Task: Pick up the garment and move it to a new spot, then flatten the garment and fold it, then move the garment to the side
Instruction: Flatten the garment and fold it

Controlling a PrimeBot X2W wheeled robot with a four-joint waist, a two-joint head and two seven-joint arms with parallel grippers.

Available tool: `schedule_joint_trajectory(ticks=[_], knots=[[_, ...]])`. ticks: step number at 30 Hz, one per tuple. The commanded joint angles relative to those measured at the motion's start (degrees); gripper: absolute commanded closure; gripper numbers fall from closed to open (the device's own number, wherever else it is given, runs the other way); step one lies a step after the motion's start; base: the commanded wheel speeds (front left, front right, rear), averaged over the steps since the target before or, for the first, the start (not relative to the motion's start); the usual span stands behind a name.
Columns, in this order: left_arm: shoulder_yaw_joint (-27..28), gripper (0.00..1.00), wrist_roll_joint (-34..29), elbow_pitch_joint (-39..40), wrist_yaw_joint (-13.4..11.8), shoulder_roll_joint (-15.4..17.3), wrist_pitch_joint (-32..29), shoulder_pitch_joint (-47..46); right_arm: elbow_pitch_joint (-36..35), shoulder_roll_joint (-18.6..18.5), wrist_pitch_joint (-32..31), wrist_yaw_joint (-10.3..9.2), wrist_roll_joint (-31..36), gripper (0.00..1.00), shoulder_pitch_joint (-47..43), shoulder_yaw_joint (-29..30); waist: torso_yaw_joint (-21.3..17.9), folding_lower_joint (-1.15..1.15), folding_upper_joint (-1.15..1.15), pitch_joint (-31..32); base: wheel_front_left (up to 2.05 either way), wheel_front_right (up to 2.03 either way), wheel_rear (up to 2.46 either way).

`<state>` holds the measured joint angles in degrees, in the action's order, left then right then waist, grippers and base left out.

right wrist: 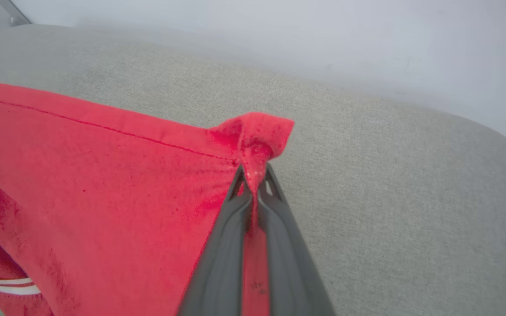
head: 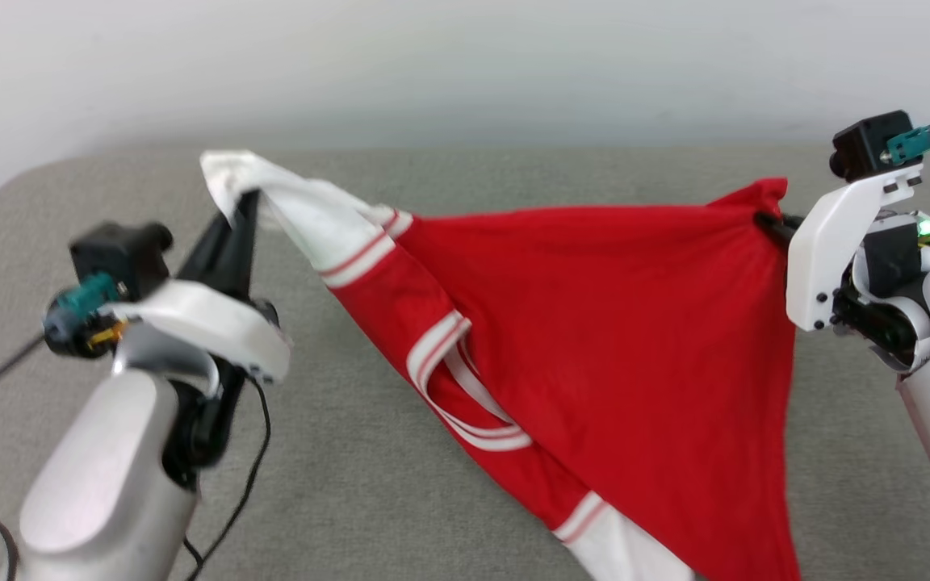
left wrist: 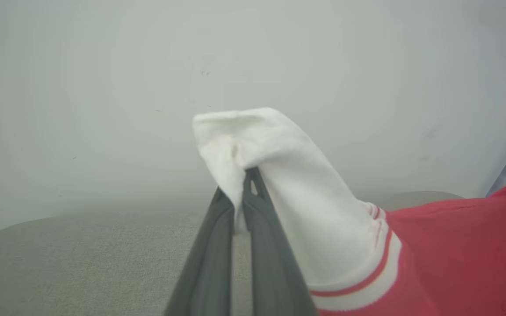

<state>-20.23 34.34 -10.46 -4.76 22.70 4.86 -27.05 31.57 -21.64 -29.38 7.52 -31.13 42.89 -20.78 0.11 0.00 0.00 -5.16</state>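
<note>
The garment [head: 618,323], a red jersey with white sleeves and striped V-neck trim, hangs stretched in the air between both arms above the grey cushion. My left gripper [head: 245,202] is shut on the tip of a white sleeve [left wrist: 275,184], which bunches over the fingertips [left wrist: 253,175]. At the far right my right gripper [head: 765,219] is shut on a red hem corner [right wrist: 257,140], pinched between its dark fingers [right wrist: 275,228]. The jersey's lower part droops toward the cushion at the bottom of the head view, with the other white sleeve [head: 626,553] there.
A grey fabric cushion [head: 352,452] spans the whole work area, with rounded corners at back left and back right. A pale wall [head: 465,64] rises right behind it. Black cables [head: 247,484] hang beside my left forearm.
</note>
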Motion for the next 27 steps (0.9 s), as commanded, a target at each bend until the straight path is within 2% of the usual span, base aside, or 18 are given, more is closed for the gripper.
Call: schedule_joint_trajectory(ticks=[1,7,12,20,27], knots=[[0.2,1.0,0.3,-0.4,-0.1,-0.2,0.0,-0.9,0.4,0.3,0.7,-0.06,0.5,1.0,0.7,0.3,-1.7,0.0,0.0,1.8,0.0,0.0,0.0],[1.4,1.0,1.7,-9.1,1.2,-1.7,-0.5,-10.4,4.3,2.3,7.7,-0.06,3.4,1.0,4.1,2.8,-3.3,0.0,0.0,2.4,0.0,0.0,0.0],[1.2,1.0,0.6,-15.6,2.2,-2.0,-0.6,-19.4,6.9,3.0,11.8,-0.07,6.1,1.0,9.0,4.6,-3.9,0.0,0.0,-0.1,0.0,0.0,0.0],[2.2,1.0,-1.0,-22.9,3.6,-1.4,1.6,-36.8,9.0,2.8,14.8,-0.08,9.1,1.0,20.2,7.3,-3.9,0.0,0.0,-8.6,0.0,0.0,0.0],[3.3,1.0,-2.3,-26.5,4.2,-0.5,3.8,-51.1,8.0,1.4,18.2,-0.08,11.5,1.0,31.3,9.3,-3.6,0.0,0.0,-17.4,0.0,0.0,0.0]])
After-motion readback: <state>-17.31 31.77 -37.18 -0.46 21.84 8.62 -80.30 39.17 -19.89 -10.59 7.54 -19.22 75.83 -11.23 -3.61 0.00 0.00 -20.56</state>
